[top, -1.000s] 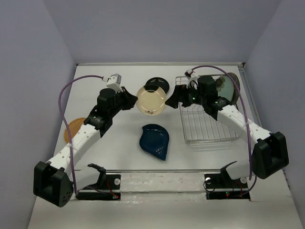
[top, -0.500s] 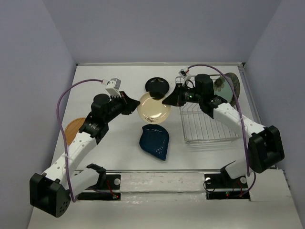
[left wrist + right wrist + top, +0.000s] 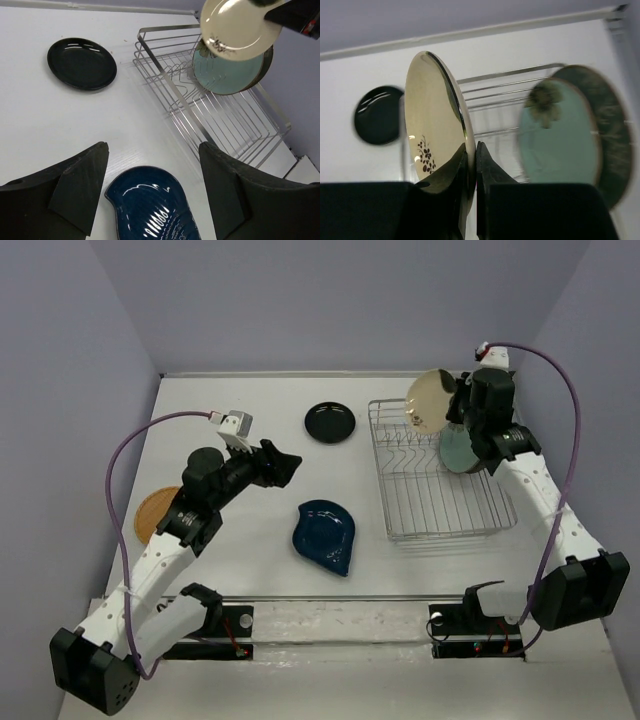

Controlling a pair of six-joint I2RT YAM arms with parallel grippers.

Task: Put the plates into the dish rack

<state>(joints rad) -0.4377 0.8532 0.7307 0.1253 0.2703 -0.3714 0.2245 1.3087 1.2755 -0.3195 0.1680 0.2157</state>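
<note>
My right gripper (image 3: 452, 408) (image 3: 472, 150) is shut on the rim of the cream plate (image 3: 430, 400) (image 3: 430, 125), holding it on edge above the far end of the dish rack (image 3: 440, 502) (image 3: 165, 80). A pale teal flowered plate (image 3: 458, 452) (image 3: 560, 135) stands in the rack with a grey speckled plate (image 3: 620, 165) behind it. My left gripper (image 3: 285, 468) (image 3: 153, 145) hangs open and empty over the table, above the dark blue teardrop plate (image 3: 325, 536) (image 3: 150, 205). The small black plate (image 3: 330, 421) (image 3: 82, 63) lies at the back.
An orange woven-look plate (image 3: 152, 512) lies at the left, partly under my left arm. Purple-grey walls close in the table on three sides. The near rows of the rack hold nothing.
The cream plate passed from my left gripper to my right. The right arm swung it from mid-table to above the rack's far end. The left gripper opened and drew back.
</note>
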